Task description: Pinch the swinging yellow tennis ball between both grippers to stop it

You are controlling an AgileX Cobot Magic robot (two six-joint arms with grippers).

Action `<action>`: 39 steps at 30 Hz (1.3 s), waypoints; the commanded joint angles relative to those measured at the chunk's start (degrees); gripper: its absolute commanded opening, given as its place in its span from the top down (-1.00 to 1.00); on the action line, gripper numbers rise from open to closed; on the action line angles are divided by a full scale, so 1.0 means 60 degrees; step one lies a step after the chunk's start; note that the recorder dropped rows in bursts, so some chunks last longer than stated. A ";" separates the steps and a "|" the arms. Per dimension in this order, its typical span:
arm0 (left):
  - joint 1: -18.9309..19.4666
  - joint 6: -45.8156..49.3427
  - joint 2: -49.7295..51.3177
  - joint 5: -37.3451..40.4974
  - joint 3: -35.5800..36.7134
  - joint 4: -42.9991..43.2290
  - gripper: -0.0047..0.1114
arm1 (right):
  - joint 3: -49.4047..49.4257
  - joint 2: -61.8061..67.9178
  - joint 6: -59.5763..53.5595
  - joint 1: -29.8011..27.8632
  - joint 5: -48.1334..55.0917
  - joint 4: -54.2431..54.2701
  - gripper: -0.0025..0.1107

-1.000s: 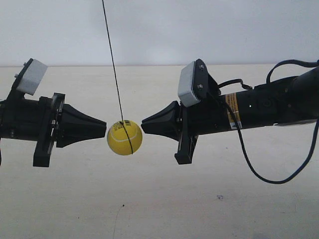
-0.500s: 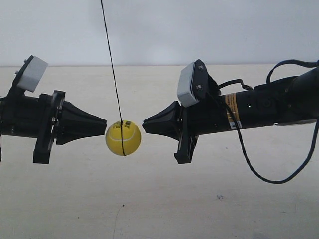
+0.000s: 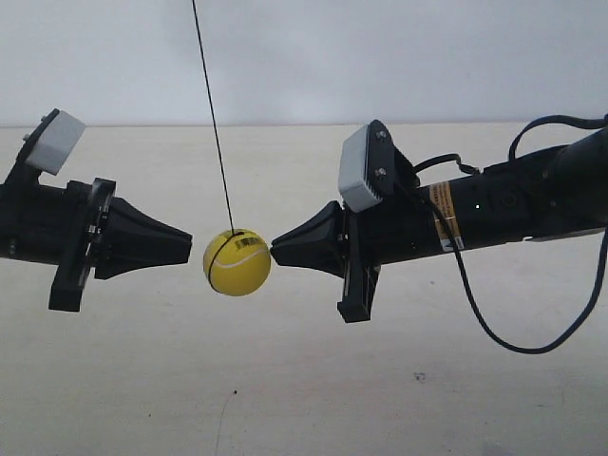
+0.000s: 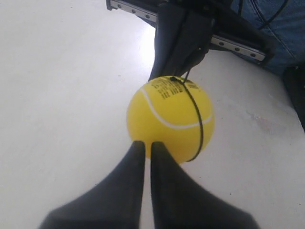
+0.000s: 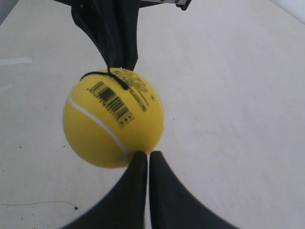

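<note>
Hanging in mid-air on a thin black string point(image 3: 211, 114) over a pale table point(image 3: 304, 389): yellow tennis ball point(image 3: 237, 263), level with two black cones aimed at it from opposite sides. Gripper at the exterior view's right point(image 3: 275, 249) touching the ball's side with its point; gripper at the exterior view's left point(image 3: 188, 249) just short of the other side, with a sliver of table between. Grey-white box point(image 3: 55, 141) above one arm, second grey-white box point(image 3: 359, 169) above the other, black cable point(image 3: 494, 323) looping down under the arm at the exterior view's right. From the left wrist: left gripper point(image 4: 144, 145), fingers point(image 4: 119, 191) together save for a hairline slit, clamped on nothing, tip just short of the near side of the ball point(image 4: 169, 119); string wrapped round the ball across the pale seam, black print by the knot, right gripper point(image 4: 176, 67) just beyond. From the right wrist: right gripper point(image 5: 143, 155), fingers point(image 5: 167, 195) likewise side by side with only a thin slit, holding nothing, tip at the near edge of the ball point(image 5: 112, 124); barcode print facing the camera, left gripper point(image 5: 119, 59) right behind the ball. No telling true contact from the wrist views
</note>
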 commanded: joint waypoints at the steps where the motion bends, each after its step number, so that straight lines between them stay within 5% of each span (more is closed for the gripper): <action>1: 0.0037 -0.0085 -0.0100 -0.0093 -0.0059 0.0073 0.84 | -0.0049 -0.0143 0.0037 0.0015 -0.0142 -0.0058 0.96; 12: -0.0026 -0.0130 -0.0263 -0.0093 -0.0211 -0.0539 0.84 | -0.0049 -0.0143 -0.0829 0.0015 -0.0142 0.1267 0.96; 21: -0.0026 -0.0437 -0.2865 -0.0031 -0.0229 -0.0868 0.84 | -0.0049 -0.1583 -0.1504 0.0015 0.1806 0.2345 0.96; 39: -0.0026 -0.3742 -0.9976 0.6555 -0.0194 -0.0953 0.84 | -0.0049 -0.7887 -0.0630 0.0015 0.6898 0.2917 0.96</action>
